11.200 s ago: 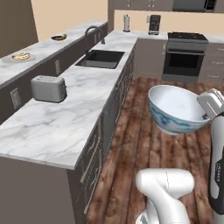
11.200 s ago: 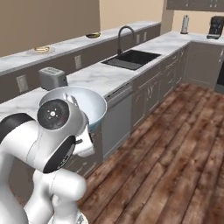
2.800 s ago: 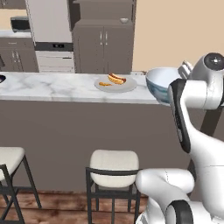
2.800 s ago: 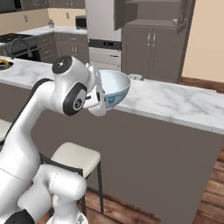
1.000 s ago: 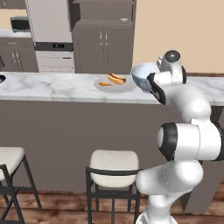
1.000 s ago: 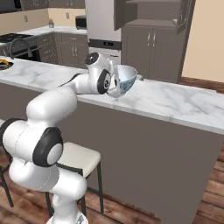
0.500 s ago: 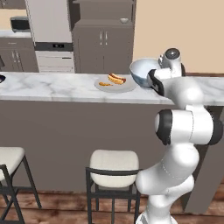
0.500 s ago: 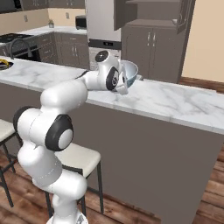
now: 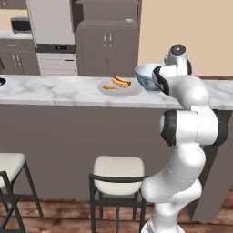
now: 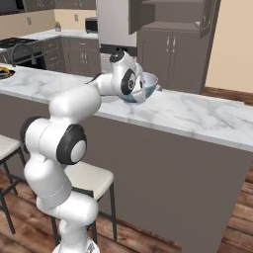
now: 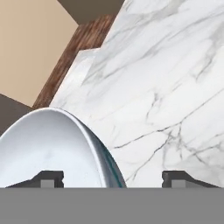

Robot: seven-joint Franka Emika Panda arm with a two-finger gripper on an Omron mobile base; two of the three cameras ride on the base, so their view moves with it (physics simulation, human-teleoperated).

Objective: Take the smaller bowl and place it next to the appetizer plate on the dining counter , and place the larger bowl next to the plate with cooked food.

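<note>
I have the arm stretched out over the counter (image 9: 54,91), the long bar with the white-grey marbled top. The hand (image 11: 113,179) sits at the rim of the big bowl (image 9: 146,77), and in the hand view its two dark fingertips (image 11: 51,178) stand spread wide apart, one inside the bowl's pale hollow and the other outside over bare marble. The blue-green edge of the bowl wall runs up between them, and I see neither tip pressed against it, so the hand is spread and not pinching anything.

From the left base view the big bowl stands upright on the counter just beside the pale plate (image 9: 120,88), on that plate's right, and the plate carries small orange and red food pieces. I cannot tell whether bowl and plate touch. From the right base view the bowl (image 10: 146,85) shows behind the arm's wrist, upright on the marble.

A small part of a dark plate (image 10: 5,72) with yellow food lies far along the counter, well apart from the bowl. Two stools (image 9: 119,170) stand in front of the counter's grey-brown face.
</note>
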